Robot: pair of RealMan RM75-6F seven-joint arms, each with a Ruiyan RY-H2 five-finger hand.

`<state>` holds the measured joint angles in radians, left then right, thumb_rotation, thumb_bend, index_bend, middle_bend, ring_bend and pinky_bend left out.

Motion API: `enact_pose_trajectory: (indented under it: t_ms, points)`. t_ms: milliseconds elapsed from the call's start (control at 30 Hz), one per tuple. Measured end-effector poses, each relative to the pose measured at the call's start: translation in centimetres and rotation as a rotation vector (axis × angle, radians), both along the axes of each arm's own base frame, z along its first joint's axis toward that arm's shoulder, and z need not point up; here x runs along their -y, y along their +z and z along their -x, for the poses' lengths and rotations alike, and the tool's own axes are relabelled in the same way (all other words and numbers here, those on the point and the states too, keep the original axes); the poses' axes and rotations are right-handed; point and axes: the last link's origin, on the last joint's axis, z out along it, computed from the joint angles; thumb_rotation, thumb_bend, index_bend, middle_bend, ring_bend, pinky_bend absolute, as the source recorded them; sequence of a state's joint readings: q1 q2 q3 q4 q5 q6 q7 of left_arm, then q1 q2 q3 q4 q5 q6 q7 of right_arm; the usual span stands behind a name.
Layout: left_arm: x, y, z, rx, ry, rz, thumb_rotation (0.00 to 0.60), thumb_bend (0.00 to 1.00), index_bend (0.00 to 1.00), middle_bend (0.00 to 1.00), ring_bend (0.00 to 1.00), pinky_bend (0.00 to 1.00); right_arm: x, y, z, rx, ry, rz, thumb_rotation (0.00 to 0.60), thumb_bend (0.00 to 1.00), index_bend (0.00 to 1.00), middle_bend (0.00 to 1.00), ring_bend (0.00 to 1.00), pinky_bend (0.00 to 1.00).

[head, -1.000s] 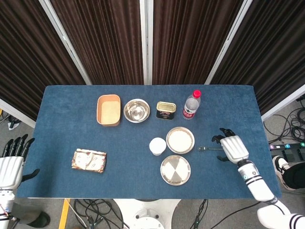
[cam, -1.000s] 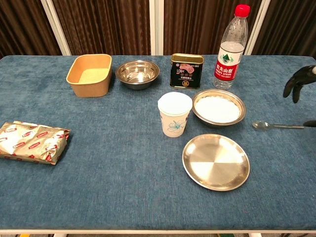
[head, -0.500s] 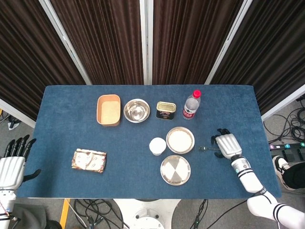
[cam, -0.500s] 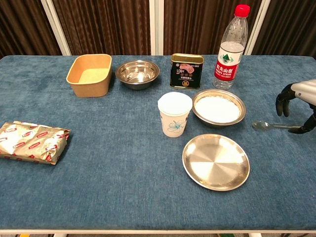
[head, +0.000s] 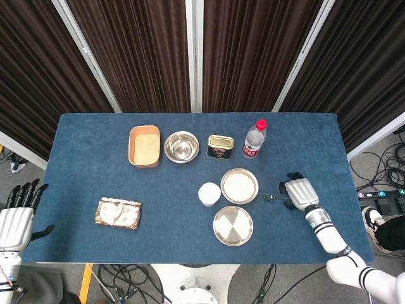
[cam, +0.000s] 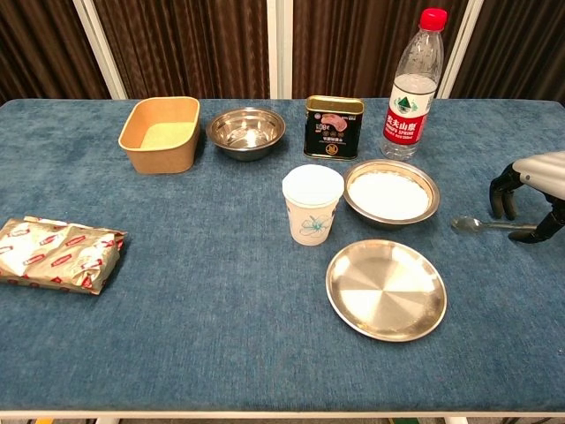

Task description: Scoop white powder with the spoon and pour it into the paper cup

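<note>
Right hand (cam: 528, 196) fingers (cam: 500, 193) curl down around the handle of the spoon (cam: 481, 225), which lies on the table right of the powder bowl (cam: 391, 191); actual grip cannot be confirmed. Paper cup (cam: 312, 204) stands left of the bowl. Left hand (head: 17, 212), partly cut off, has fingers apart, holding nothing.

A staged robot test room, not anyone's kitchen. Dark curtains (head: 145, 50) on white frame poles (head: 85, 54) back a blue cloth-covered surface (head: 82, 164). Loose cables (head: 389, 168) trail over the grey floor (head: 370, 158) beside it.
</note>
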<state>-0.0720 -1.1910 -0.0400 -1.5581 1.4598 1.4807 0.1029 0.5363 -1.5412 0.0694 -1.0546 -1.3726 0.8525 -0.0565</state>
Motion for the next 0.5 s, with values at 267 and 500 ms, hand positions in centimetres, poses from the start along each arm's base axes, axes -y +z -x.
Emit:
enact_pose_trajectory:
  t_ms: [267, 500]
  points:
    - [0.01, -0.01, 0.04, 0.0, 0.002, 0.001, 0.6, 0.03, 0.16, 0.13, 0.06, 0.04, 0.04, -0.03, 0.11, -0.004, -0.012, -0.02, 0.6, 0.26, 0.5, 0.51, 0.17, 0.17]
    - [0.04, -0.06, 0.12, 0.002, 0.005, 0.0, 0.6, 0.03, 0.16, 0.13, 0.06, 0.04, 0.12, -0.18, 0.03, -0.006, -0.012, -0.029, 0.6, 0.28, 0.52, 0.52, 0.18, 0.17]
